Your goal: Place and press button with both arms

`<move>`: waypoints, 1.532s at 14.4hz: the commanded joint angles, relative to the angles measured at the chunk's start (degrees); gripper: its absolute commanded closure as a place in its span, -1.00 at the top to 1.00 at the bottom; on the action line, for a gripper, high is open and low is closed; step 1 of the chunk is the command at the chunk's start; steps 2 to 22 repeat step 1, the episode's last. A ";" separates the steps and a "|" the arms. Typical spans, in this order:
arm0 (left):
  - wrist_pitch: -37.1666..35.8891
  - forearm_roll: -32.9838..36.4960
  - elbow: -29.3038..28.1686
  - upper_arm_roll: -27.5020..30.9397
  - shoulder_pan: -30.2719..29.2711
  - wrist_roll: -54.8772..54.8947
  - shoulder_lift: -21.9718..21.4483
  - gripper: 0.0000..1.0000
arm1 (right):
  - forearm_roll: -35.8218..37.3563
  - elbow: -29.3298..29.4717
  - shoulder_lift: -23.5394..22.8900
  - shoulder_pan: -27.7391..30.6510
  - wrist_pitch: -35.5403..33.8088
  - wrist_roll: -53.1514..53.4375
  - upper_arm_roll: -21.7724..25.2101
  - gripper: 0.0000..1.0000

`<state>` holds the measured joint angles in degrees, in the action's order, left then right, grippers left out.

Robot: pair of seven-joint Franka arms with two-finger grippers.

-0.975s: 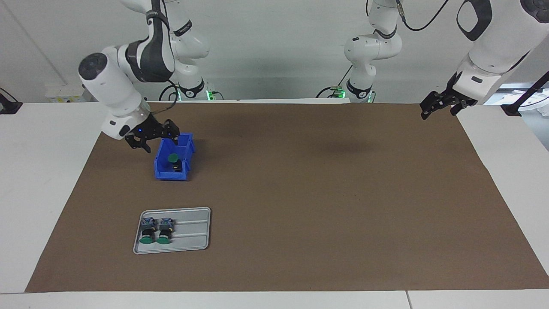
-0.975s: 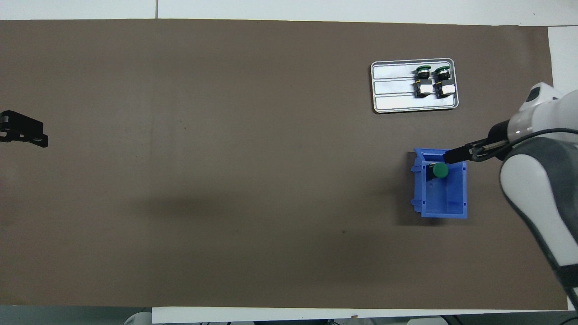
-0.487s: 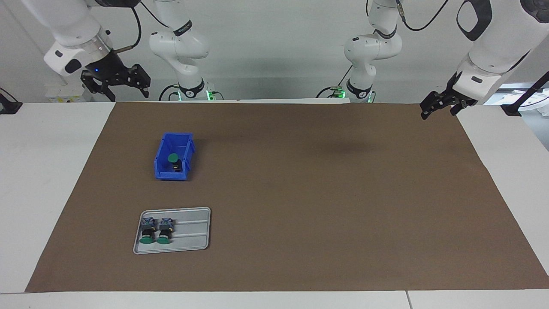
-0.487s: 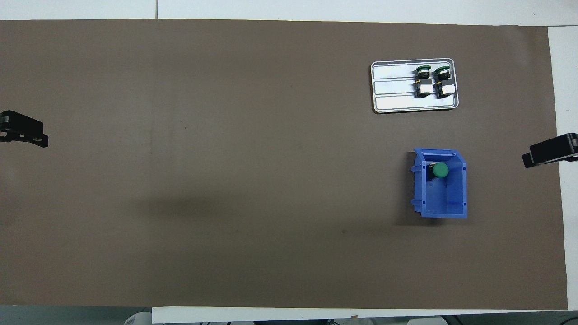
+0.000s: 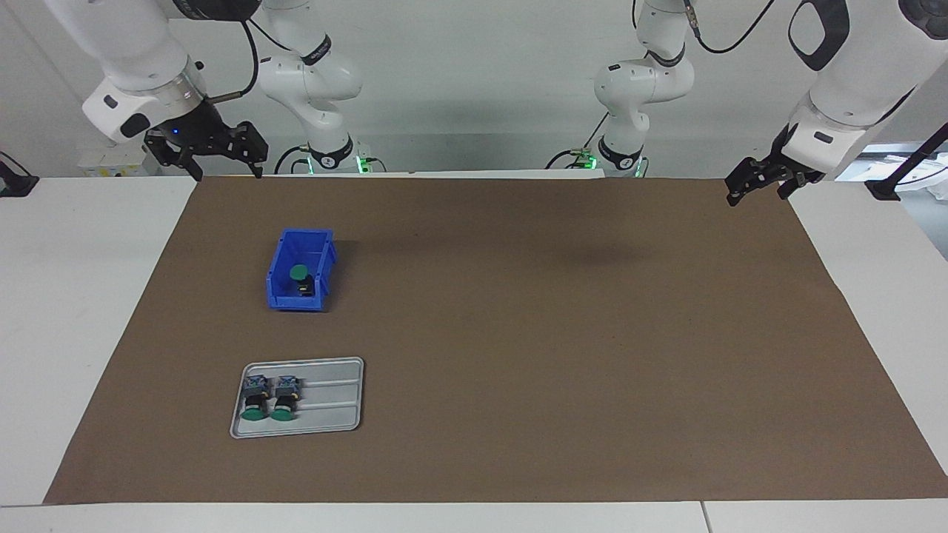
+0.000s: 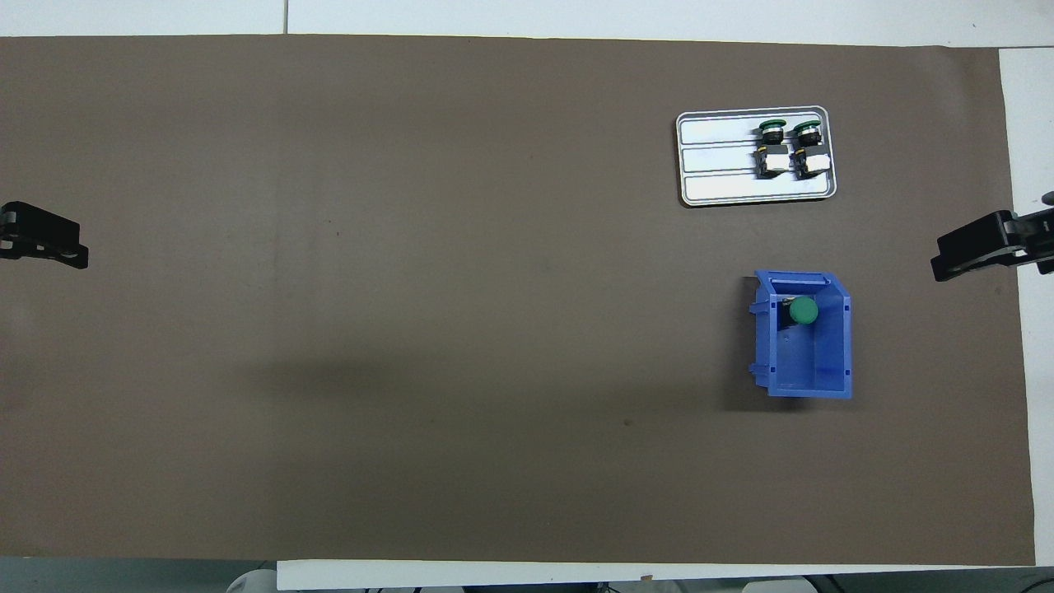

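One green-capped button (image 5: 299,272) stands cap up in a blue bin (image 5: 295,300), against the wall farthest from the robots; it also shows in the overhead view (image 6: 804,310) inside the bin (image 6: 811,371). My right gripper (image 5: 226,172) is open and empty, raised over the mat's side at the right arm's end; its tip shows in the overhead view (image 6: 955,251). My left gripper (image 5: 757,196) is open and empty, and waits over the mat's side at the left arm's end; it also shows in the overhead view (image 6: 49,245).
A grey metal tray (image 5: 329,403) lies farther from the robots than the bin, also in the overhead view (image 6: 716,165). Two more green-capped buttons (image 5: 268,400) lie side by side in it (image 6: 789,147). A brown mat (image 5: 555,333) covers the table. Two slimmer arms (image 5: 318,74) stand at the back.
My right gripper has lifted away from the blue bin's rim and risen almost straight up. The button stays in the bin. The left arm has not moved.
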<state>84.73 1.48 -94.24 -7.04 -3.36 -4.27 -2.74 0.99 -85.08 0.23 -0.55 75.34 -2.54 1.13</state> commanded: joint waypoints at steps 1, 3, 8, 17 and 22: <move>1.05 0.46 -1.74 -0.43 -0.24 0.58 -1.57 0.99 | 0.60 1.32 -0.23 0.11 -0.99 0.43 0.01 1.00; 1.05 0.46 -1.74 -0.43 -0.24 0.58 -1.57 0.99 | 0.60 1.32 -0.23 0.11 -0.99 0.43 0.01 1.00; 1.05 0.46 -1.74 -0.43 -0.24 0.58 -1.57 0.99 | 0.60 1.32 -0.23 0.11 -0.99 0.43 0.01 1.00; 1.05 0.46 -1.74 -0.43 -0.24 0.58 -1.57 0.99 | 0.60 1.32 -0.23 0.11 -0.99 0.43 0.01 1.00; 1.05 0.46 -1.74 -0.43 -0.24 0.58 -1.57 0.99 | 0.60 1.32 -0.23 0.11 -0.99 0.43 0.01 1.00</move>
